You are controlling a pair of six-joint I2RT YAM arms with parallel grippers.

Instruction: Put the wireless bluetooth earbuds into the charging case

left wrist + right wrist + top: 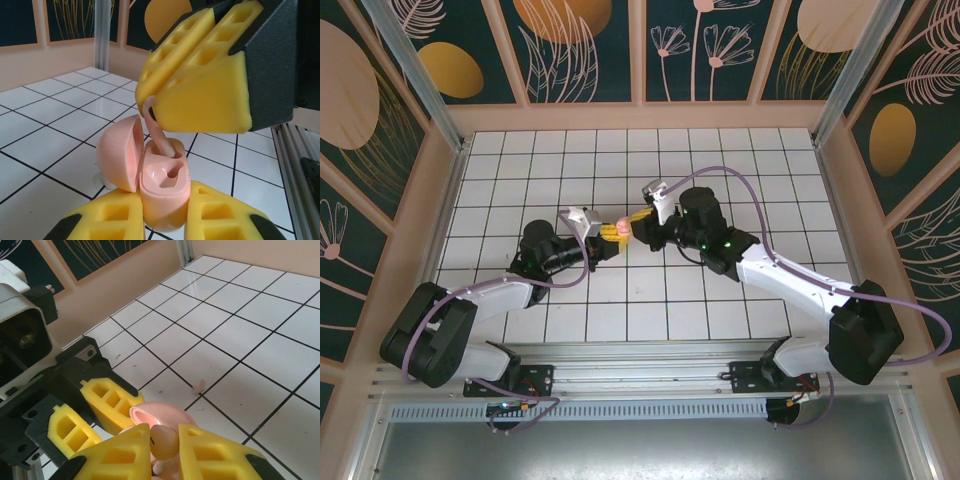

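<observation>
— Where is the case?
— Your left hand [165,217] is clamped on the case [165,192] and holds it upright near the middle of the tiled desk [45,130]. The lid [117,152] is swung open to the left.
— And the right hand?
— Your right hand [200,75] is pinched on one earbud [159,136], directly over the open case. The stem points down and reaches the rim. I cannot tell whether it touches. The well you can see looks empty.
— Anything else?
— From the right wrist, a tiny pink bit [198,386] lies on a tile beyond both hands, too small to name.
</observation>
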